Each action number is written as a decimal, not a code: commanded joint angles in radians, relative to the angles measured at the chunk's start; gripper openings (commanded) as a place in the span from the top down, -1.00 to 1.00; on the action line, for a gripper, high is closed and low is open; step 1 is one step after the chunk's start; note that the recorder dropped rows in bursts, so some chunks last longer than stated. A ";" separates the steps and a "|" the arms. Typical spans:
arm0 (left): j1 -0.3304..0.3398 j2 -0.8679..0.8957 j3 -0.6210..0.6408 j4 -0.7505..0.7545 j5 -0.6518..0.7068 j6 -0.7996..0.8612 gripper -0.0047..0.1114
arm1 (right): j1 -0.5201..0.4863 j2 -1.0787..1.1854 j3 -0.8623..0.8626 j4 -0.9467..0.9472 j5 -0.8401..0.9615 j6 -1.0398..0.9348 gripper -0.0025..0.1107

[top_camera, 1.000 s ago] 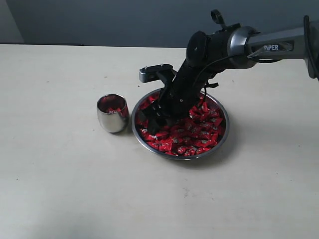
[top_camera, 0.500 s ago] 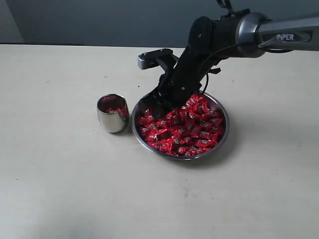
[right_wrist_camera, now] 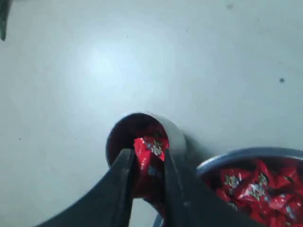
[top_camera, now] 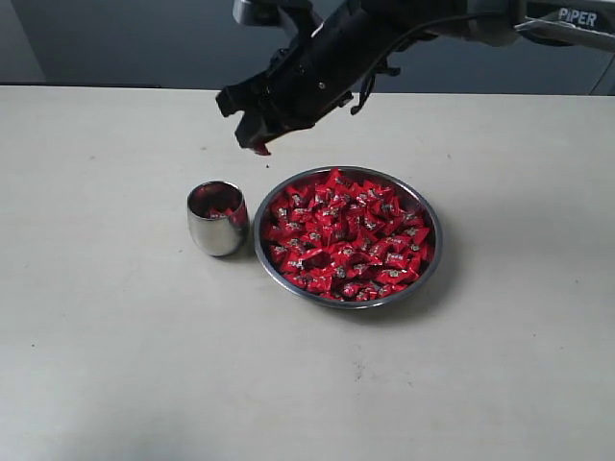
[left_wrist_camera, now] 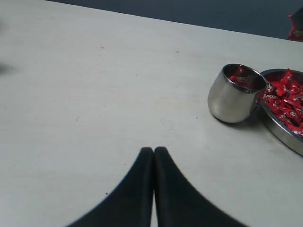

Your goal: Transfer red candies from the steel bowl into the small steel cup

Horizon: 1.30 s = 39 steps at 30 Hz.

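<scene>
The steel bowl (top_camera: 429,262) sits right of centre on the table, heaped with red candies (top_camera: 346,240). Left of it, nearly touching, stands the small steel cup (top_camera: 217,229) with a few red candies inside. My right gripper (top_camera: 256,142) hangs high above the table, behind and above the cup, shut on a red candy (right_wrist_camera: 150,150); in the right wrist view the cup (right_wrist_camera: 176,136) lies below that candy. The left gripper (left_wrist_camera: 154,150) is shut and empty, high over bare table, with the cup (left_wrist_camera: 233,97) and bowl (left_wrist_camera: 278,131) off to one side.
The pale table (top_camera: 115,336) stretches bare around the bowl and cup. The right arm (top_camera: 423,24) reaches in from the upper right, above the far rim of the bowl. A dark wall runs along the back edge.
The right gripper has lifted out of the bowl's candy pile and swung up and left with a red candy between its fingers. Cup and bowl have stayed put.
</scene>
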 commanded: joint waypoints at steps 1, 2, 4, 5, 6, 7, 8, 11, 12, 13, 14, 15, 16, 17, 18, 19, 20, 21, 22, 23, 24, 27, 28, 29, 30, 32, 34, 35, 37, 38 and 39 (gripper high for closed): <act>0.002 -0.004 0.002 -0.001 0.000 -0.002 0.91 | 0.036 0.060 -0.088 0.031 0.033 -0.015 0.93; 0.002 -0.004 0.002 -0.001 0.000 -0.002 0.91 | 0.048 0.073 -0.102 0.031 0.040 -0.018 0.93; 0.002 -0.004 0.002 -0.001 0.000 -0.002 0.91 | 0.069 0.102 -0.125 0.026 0.039 -0.037 0.93; 0.002 -0.004 0.002 -0.001 0.000 -0.002 0.91 | 0.075 0.114 -0.133 0.021 0.037 -0.037 0.93; 0.002 -0.004 0.002 -0.001 0.000 -0.002 0.91 | 0.081 0.123 -0.138 0.007 0.035 -0.037 0.93; 0.002 -0.004 0.002 -0.001 0.000 -0.002 0.91 | 0.083 0.134 -0.140 -0.012 0.035 -0.037 0.93; 0.002 -0.004 0.002 -0.001 0.000 -0.002 0.91 | 0.085 0.137 -0.140 -0.026 0.035 -0.037 0.93; 0.002 -0.004 0.002 -0.001 0.000 -0.002 0.91 | 0.085 0.155 -0.140 -0.059 0.047 -0.034 0.90; 0.002 -0.004 0.002 -0.001 0.000 -0.002 0.91 | 0.085 0.158 -0.140 -0.059 0.050 -0.032 0.79; 0.002 -0.004 0.002 -0.001 0.000 -0.002 0.91 | 0.085 0.158 -0.140 -0.059 0.052 -0.032 0.69; 0.002 -0.004 0.002 -0.001 0.000 -0.002 0.91 | 0.083 0.158 -0.140 -0.059 0.053 -0.032 0.57; 0.002 -0.004 0.002 -0.001 0.000 -0.002 0.91 | 0.083 0.158 -0.140 -0.057 0.053 -0.032 0.37; 0.002 -0.004 0.002 -0.001 0.000 -0.002 0.91 | 0.083 0.158 -0.140 -0.053 0.053 -0.032 0.23; 0.002 -0.004 0.002 -0.001 0.000 -0.002 0.91 | 0.083 0.156 -0.140 -0.053 0.053 -0.032 0.08; 0.002 -0.004 0.002 -0.001 0.000 -0.002 0.91 | 0.083 0.152 -0.140 -0.053 0.051 -0.032 0.00; 0.002 -0.004 0.002 -0.001 0.000 -0.002 0.91 | 0.083 0.148 -0.140 -0.055 0.051 -0.032 -0.03; 0.002 -0.004 0.002 -0.001 0.000 -0.002 0.91 | 0.081 0.140 -0.140 -0.059 0.051 -0.032 -0.02; 0.002 -0.004 0.002 -0.001 0.000 -0.002 0.91 | 0.078 0.134 -0.140 -0.060 0.053 -0.032 -0.02; 0.002 -0.004 0.002 -0.001 0.000 -0.002 0.91 | 0.074 0.126 -0.140 -0.059 0.058 -0.032 -0.02; 0.002 -0.004 0.002 -0.001 0.000 -0.002 0.91 | 0.068 0.119 -0.140 -0.059 0.070 -0.032 -0.02; 0.002 -0.004 0.002 -0.001 0.000 -0.002 0.91 | 0.057 0.112 -0.140 -0.059 0.085 -0.032 -0.02; 0.002 -0.004 0.002 -0.001 0.000 -0.002 0.91 | 0.014 0.095 -0.140 -0.087 0.141 -0.017 -0.02; 0.002 -0.004 0.002 -0.001 0.000 -0.002 0.91 | -0.003 0.094 -0.140 -0.089 0.159 -0.004 -0.02; 0.002 -0.004 0.002 -0.001 0.000 -0.002 0.91 | -0.023 0.090 -0.137 -0.086 0.187 -0.003 -0.02; 0.002 -0.004 0.002 -0.001 0.000 -0.002 0.91 | -0.040 0.087 -0.131 -0.086 0.213 -0.003 -0.02; 0.002 -0.004 0.002 -0.001 0.000 -0.002 0.91 | -0.069 0.081 -0.109 -0.086 0.255 -0.003 -0.02; 0.002 -0.004 0.002 -0.001 0.000 -0.002 0.91 | -0.088 0.066 -0.060 -0.089 0.277 -0.006 -0.02; 0.002 -0.004 0.002 -0.001 0.000 -0.002 0.91 | -0.093 0.056 -0.035 -0.094 0.279 -0.011 -0.02; 0.002 -0.004 0.002 -0.001 0.000 -0.002 0.91 | -0.094 0.030 0.035 -0.108 0.272 -0.018 -0.02; 0.002 -0.004 0.002 -0.001 0.000 -0.002 0.91 | -0.094 0.021 0.071 -0.113 0.265 -0.027 -0.02; 0.002 -0.004 0.002 -0.001 0.000 -0.002 0.91 | -0.094 0.010 0.106 -0.113 0.254 -0.038 -0.02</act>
